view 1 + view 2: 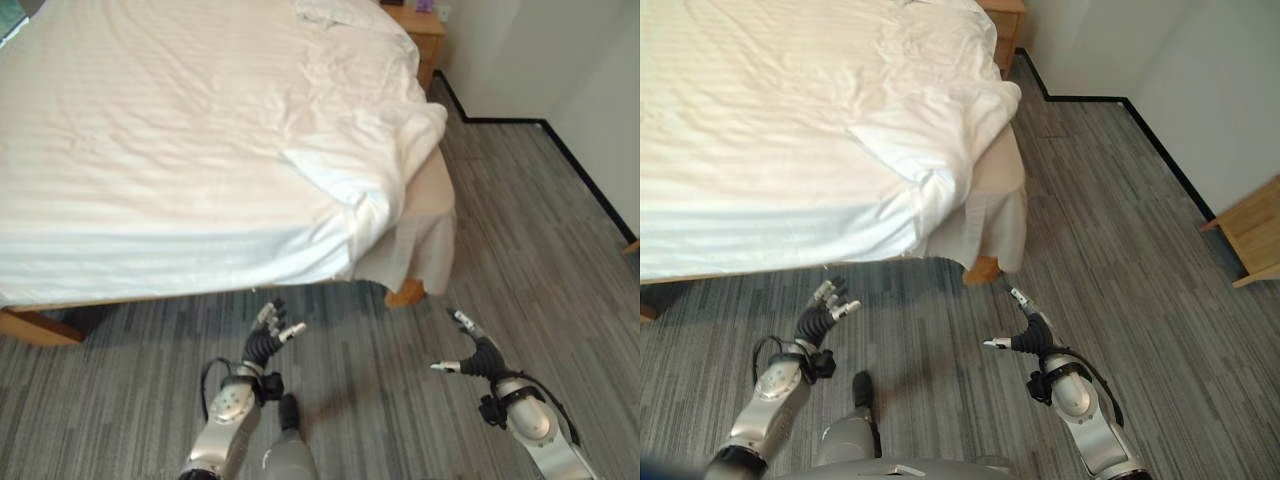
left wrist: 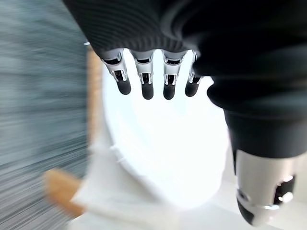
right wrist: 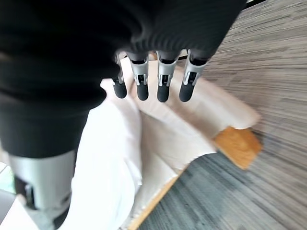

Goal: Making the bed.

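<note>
Bed (image 1: 150, 150) takes up the far left of the scene, white duvet (image 1: 200, 120) spread over most of it but rumpled and folded back at the near right corner (image 1: 370, 170) — there the beige sheet (image 1: 425, 230) underneath is exposed and hangs down over a wooden bed leg (image 1: 405, 293). Wood frame edge shows at the near left under the bed (image 1: 35, 325). Pillow (image 1: 335, 12) at the far end, wooden nightstand (image 1: 425, 35) just beside the far right corner. Both hands hang low over the grey plank floor (image 1: 520, 230), near side of the bed, not touching any bedding. Left hand (image 1: 272, 335) is below the near edge of the duvet, fingers relaxed and slightly bent, nothing in it. Right hand (image 1: 470, 352) is well apart from it to the right, near the exposed corner, fingers and thumb spread, also empty — its wrist view looks at the hanging sheet and the bed leg. Second wooden piece (image 1: 1252, 235) at the far right by the wall.
</note>
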